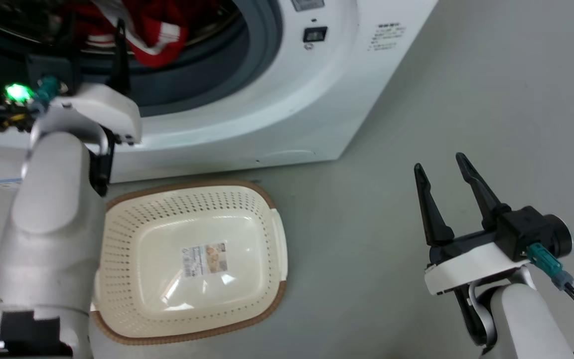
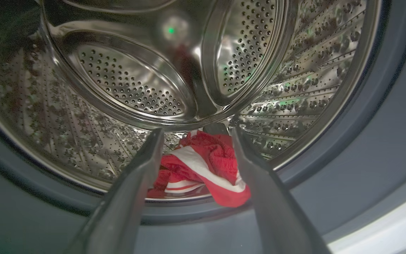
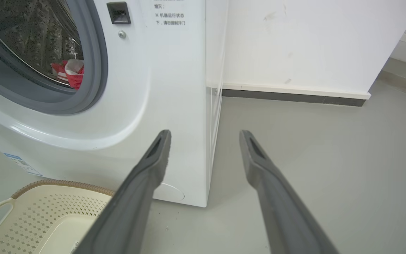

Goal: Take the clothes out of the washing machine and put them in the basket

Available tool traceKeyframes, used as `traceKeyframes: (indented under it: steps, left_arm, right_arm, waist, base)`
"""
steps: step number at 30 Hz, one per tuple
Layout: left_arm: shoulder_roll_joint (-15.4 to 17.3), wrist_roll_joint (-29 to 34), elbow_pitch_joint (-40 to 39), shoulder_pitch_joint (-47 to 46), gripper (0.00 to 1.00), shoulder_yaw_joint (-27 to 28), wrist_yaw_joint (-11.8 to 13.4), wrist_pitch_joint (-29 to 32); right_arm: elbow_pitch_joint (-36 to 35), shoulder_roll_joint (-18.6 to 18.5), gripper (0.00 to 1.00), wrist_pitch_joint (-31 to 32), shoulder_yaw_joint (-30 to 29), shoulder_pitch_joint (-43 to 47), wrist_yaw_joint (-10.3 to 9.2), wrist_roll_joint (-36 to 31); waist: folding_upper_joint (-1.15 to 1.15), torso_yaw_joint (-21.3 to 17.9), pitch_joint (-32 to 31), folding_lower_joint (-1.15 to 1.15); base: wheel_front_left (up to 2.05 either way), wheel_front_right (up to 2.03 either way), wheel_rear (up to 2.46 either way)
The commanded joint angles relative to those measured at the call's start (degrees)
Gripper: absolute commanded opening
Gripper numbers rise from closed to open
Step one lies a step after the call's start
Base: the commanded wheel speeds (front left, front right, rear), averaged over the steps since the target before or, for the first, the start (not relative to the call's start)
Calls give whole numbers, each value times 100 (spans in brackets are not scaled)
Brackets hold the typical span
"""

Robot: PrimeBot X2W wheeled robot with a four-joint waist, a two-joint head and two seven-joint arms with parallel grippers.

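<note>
The washing machine point(image 1: 277, 99) stands open, and red clothes point(image 1: 157, 35) with white stripes lie at the front lip of its steel drum point(image 2: 129, 81). My left gripper point(image 1: 95, 55) reaches into the grey porthole and is open. In the left wrist view the clothes point(image 2: 206, 165) show between and just beyond the spread fingers of this gripper point(image 2: 197, 131), and I cannot tell if the fingers touch them. The cream basket point(image 1: 122, 234) with a brown rim sits on the floor below the porthole, holding nothing but its label. My right gripper point(image 1: 440, 162) hangs open over bare floor to the right, holding nothing.
The right wrist view looks past the right gripper point(image 3: 205, 132) at the machine's front corner point(image 3: 206, 141), the clothes point(image 3: 67, 72) in the porthole, the basket rim point(image 3: 62, 183), and a white wall with a dark skirting point(image 3: 294, 97). Grey floor point(image 1: 391, 224) spreads right of the basket.
</note>
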Motion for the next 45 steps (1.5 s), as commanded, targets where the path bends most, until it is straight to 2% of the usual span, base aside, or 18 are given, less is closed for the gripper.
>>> traceKeyframes:
  steps: [1, 8, 13, 23, 24, 25, 27, 31, 33, 35, 42, 45]
  left_arm:
    - [91, 69, 245, -324, 100, -14, -6, 58]
    - [567, 124, 1268, -1445, 100, -82, -149, 568]
    - [810, 210, 1936, -2072, 100, -276, -321, 1337]
    - [978, 19, 2913, -2704, 100, -360, -449, 2945]
    - [979, 5, 2972, -2754, 40, -369, -457, 3109]
    - [972, -13, 3010, -2790, 0, -380, -461, 3238]
    - [978, -24, 3061, -2855, 0, -399, -464, 3438]
    - [972, -73, 2965, -2946, 0, -405, -369, 3290]
    - [967, -85, 2866, -2860, 0, -406, -305, 3012]
    - [914, -118, 2769, -2708, 0, -411, -254, 2613]
    - [737, -341, 2422, -1799, 0, -295, -96, 488]
    - [625, -445, 2265, -1387, 0, -229, -85, 45]
  right_arm:
    - [56, 15, 100, -54, 85, -176, -3, 74]
    - [306, 15, 100, -106, 385, -495, -3, 376]
    - [330, 15, 100, -108, 545, -602, -4, 549]
    - [359, 15, 100, -110, 716, -684, -4, 758]
    - [363, 15, 100, -110, 725, -692, -3, 776]
    - [369, 15, 100, -110, 728, -701, -4, 800]
    - [381, 15, 100, -109, 739, -719, -4, 815]
    - [437, 15, 100, -109, 738, -732, -3, 859]
    - [473, 15, 100, -108, 738, -733, -4, 871]
    - [508, 14, 100, -108, 714, -707, -4, 858]
    - [666, 11, 100, -107, 517, -402, -4, 665]
    - [716, 11, 100, -108, 405, -247, -4, 577]
  waist:
    - [0, -420, 504, -1]
    - [0, -793, 983, -1]
    - [0, -953, 1144, -1]
    - [0, -1100, 1219, -1]
    - [0, -1107, 1224, -1]
    - [0, -1112, 1226, -1]
    - [0, -1118, 1222, -1]
    - [0, -1095, 1150, -1]
    - [0, -1071, 1049, -1]
    - [0, -1034, 903, -1]
    - [0, -810, 117, -1]
    - [0, -675, -227, -1]
  base:
    - [0, 0, 0]
    - [0, 0, 0]
    - [0, 0, 0]
    - [0, 0, 0]
    - [0, 0, 0]
    - [0, 0, 0]
    - [0, 0, 0]
    - [0, 0, 0]
    - [0, 0, 0]
    - [0, 0, 0]
    - [0, 0, 0]
    - [0, 0, 0]
